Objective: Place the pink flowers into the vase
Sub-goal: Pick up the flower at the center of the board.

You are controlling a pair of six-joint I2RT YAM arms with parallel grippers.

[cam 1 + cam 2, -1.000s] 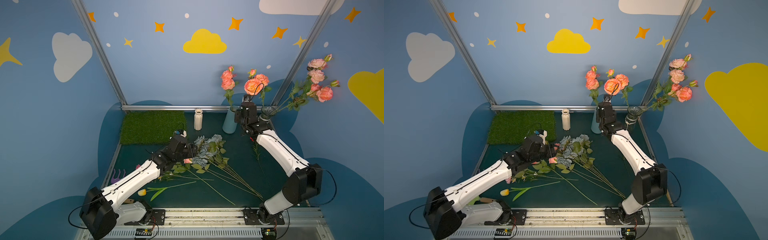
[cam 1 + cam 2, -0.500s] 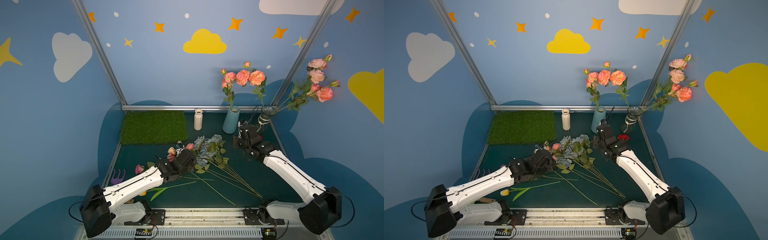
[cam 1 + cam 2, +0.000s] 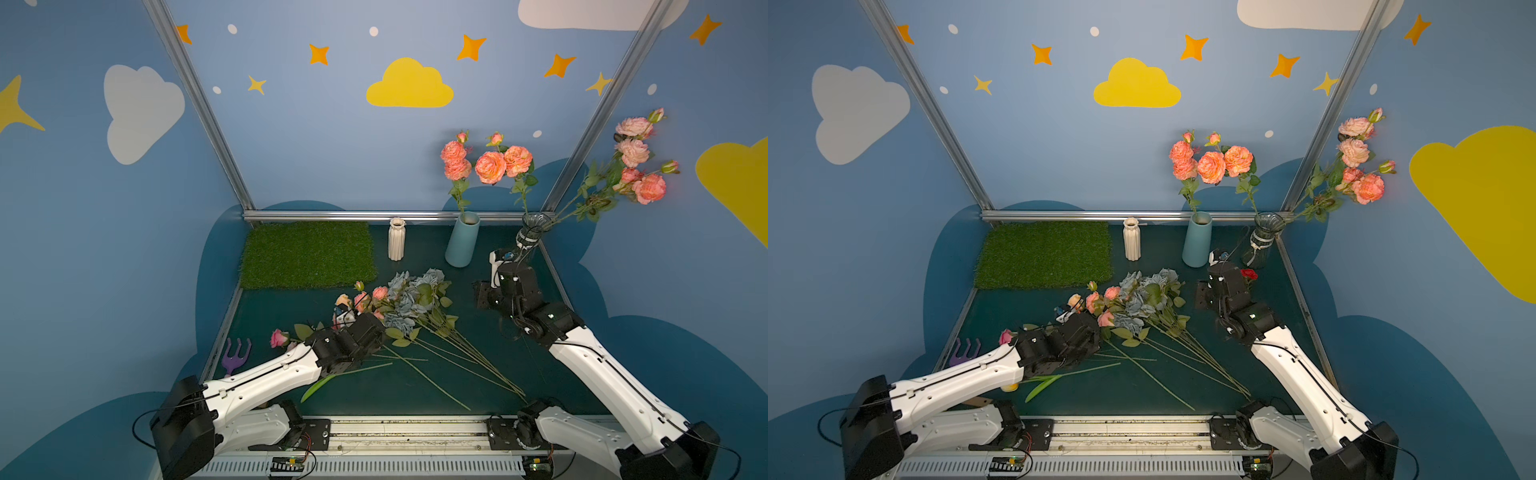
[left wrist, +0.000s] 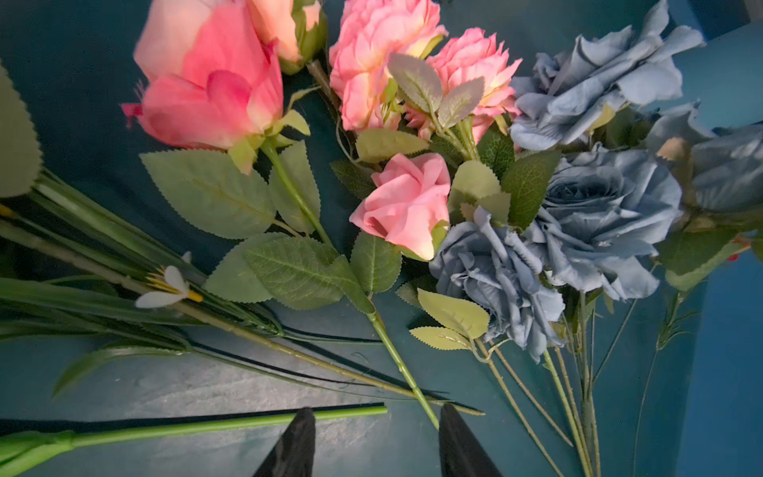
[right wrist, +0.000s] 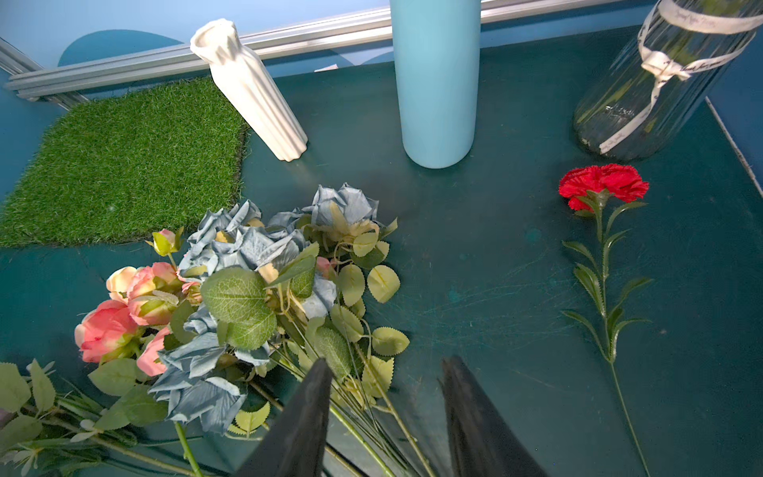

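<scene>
Left jaws part open, gripping nothing; pink rose stem (image 4: 402, 369) ends just beside one tip. Right jaws part open, empty. Loose pink flowers (image 3: 379, 293) lie on bench (image 3: 291, 307) mid-frame, touching grey-blue roses (image 3: 409, 299); more stand in blue vase (image 3: 462, 241), right of centre.

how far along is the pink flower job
Partly done: pink blooms stand in the tall light-blue vase and in the clear glass vase. In hand: nothing held; the left gripper has its fingers apart at a loose pink rose's stem end, and the right gripper is open and empty. Left: several pink roses lie on the dark green table beside the grey-blue roses.
</scene>
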